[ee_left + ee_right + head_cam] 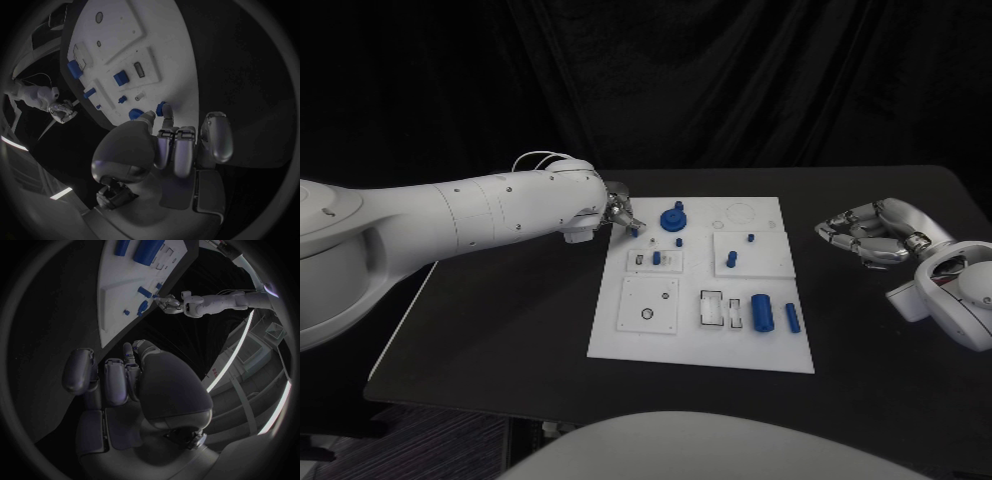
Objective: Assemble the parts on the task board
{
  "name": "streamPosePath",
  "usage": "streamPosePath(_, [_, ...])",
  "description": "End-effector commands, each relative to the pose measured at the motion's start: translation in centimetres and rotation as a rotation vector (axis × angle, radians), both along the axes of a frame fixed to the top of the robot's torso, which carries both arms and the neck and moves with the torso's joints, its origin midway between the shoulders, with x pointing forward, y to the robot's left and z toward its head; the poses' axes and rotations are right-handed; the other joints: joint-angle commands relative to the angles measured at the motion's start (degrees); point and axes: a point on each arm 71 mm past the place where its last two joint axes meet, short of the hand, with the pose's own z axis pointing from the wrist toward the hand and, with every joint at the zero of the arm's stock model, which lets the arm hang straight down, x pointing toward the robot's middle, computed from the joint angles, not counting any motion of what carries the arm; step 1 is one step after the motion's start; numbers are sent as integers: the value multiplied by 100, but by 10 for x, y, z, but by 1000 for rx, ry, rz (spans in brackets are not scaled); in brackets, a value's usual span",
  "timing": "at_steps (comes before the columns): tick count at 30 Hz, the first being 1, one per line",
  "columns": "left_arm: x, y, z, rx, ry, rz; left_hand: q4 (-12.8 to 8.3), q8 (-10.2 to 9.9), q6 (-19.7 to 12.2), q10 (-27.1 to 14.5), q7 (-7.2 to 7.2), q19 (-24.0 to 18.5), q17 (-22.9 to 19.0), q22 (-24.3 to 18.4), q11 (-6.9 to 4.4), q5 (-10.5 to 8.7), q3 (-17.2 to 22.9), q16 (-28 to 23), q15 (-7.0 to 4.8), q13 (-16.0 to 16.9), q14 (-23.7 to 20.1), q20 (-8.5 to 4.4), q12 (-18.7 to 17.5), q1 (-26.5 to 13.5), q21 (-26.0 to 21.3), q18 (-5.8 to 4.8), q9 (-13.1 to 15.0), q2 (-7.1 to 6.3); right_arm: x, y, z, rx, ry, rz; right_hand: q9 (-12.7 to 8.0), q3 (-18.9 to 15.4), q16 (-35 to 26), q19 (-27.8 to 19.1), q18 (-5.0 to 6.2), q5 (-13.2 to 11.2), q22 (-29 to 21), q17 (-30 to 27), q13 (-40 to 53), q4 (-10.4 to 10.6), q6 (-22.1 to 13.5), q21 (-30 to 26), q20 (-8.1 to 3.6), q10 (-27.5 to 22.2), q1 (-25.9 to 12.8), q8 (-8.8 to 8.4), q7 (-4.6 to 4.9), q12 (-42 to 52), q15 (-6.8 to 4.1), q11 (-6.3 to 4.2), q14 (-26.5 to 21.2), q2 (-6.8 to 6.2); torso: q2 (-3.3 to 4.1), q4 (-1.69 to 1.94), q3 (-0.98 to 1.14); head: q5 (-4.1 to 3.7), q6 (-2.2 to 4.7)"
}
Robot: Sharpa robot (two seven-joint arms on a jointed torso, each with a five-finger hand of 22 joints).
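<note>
The white task board lies mid-table with blue parts on it: a round knob, a thick cylinder, a long peg and small pegs. My left hand hovers at the board's far left corner. Its thumb and a finger pinch a small blue part, which also shows at the fingertips. My right hand hangs off the board's right edge, fingers curled in with nothing in them. The right wrist view shows this hand over bare table, with the board beyond.
Raised white sub-plates sit on the board, one with a ring hole and one with rectangular slots. A faint circular recess marks the far right corner. Black table surrounds the board.
</note>
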Motion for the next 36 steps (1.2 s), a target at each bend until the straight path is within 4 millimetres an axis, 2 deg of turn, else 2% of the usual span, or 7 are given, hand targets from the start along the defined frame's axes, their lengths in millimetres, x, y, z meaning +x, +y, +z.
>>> streamPosePath(1, [0, -2, 0, -18, -12, -17, -11, -22, -7, 596, 29, -41, 1509, 597, 28, 42, 38, -28, 52, 1509, 595, 10, 20, 57, -32, 32, -16, -15, -1, 0, -2, -6, 10, 4, 7, 3, -20, -29, 76, 13, 658, 122, 24, -25, -9, -27, 2, -23, 52, -33, 23, -36, 10, 4, 160, 14, -1, 0, -1, 5, 1])
streamPosePath(11, [-1, 0, -1, -20, -11, -16, -108, -152, 55, 596, 18, -36, 1509, 618, 20, 482, 335, -28, 48, 1509, 595, 7, 20, 149, -46, 33, -110, -88, -1, 1, -2, -6, 12, 5, 7, 8, -23, -30, 76, 14, 658, 119, 23, -29, -10, -30, 2, -23, 56, -34, 22, -37, 10, 4, 159, 17, -1, 0, 0, 4, 1])
streamPosePath(17, [-1, 0, -1, -23, -13, -17, -225, -212, 119, 596, -1, -21, 1509, 648, 3, 901, 793, -28, 31, 1509, 595, -9, 20, 211, -45, 29, -129, -235, -1, 1, -2, -7, 14, 5, 7, 8, -23, -30, 76, 14, 658, 119, 23, -29, -10, -30, 2, -23, 56, -34, 22, -37, 10, 4, 159, 17, -1, 1, 0, 10, 1])
streamPosePath(19, [-1, 0, -1, -22, -12, -17, -288, -240, 156, 596, -4, -19, 1509, 658, -4, 1077, 1051, -28, 25, 1509, 595, -17, 20, 215, -50, 29, -150, -334, -1, 1, -2, -7, 14, 5, 7, 8, -23, -30, 76, 14, 658, 119, 23, -29, -10, -30, 2, -23, 56, -34, 22, -37, 10, 4, 159, 17, -1, 1, 0, 15, 1])
streamPosePath(24, [-1, 2, -1, -21, -10, -16, -419, -314, 256, 596, -6, -17, 1509, 678, -7, 1152, 1605, -28, 22, 1509, 595, -21, 20, 111, -68, 29, -247, -563, -1, 1, -2, -7, 16, 5, 8, 15, -29, -32, 78, 16, 655, 113, 15, -34, -11, -40, 2, -29, 63, -35, 23, -40, 10, 3, 156, 22, 0, 1, -2, 32, 1])
streamPosePath(32, [-1, 3, -1, -24, -17, -12, -592, -336, 308, 596, -8, -12, 1509, 697, -12, 1096, 2018, -28, 18, 1509, 595, -23, 20, 14, -78, 27, -264, -716, -1, 0, -2, -7, 18, 5, 8, 15, -29, -32, 78, 16, 655, 113, 15, -34, -11, -40, 2, -29, 63, -35, 23, -40, 10, 3, 156, 22, 0, 1, -1, 43, 1])
streamPosePath(36, [-1, 5, 0, -76, -25, 33, -836, -349, 397, 596, -22, -18, 1509, 704, -25, 1003, 2330, -28, 5, 1509, 595, -33, 20, 21, -102, 31, -306, -832, -1, 0, -2, -8, 21, 4, 8, 17, -33, -37, 81, 16, 650, 109, 10, -38, -11, -57, 2, -34, 65, -35, 23, -43, 10, 4, 155, 19, 0, 1, -2, 38, 1])
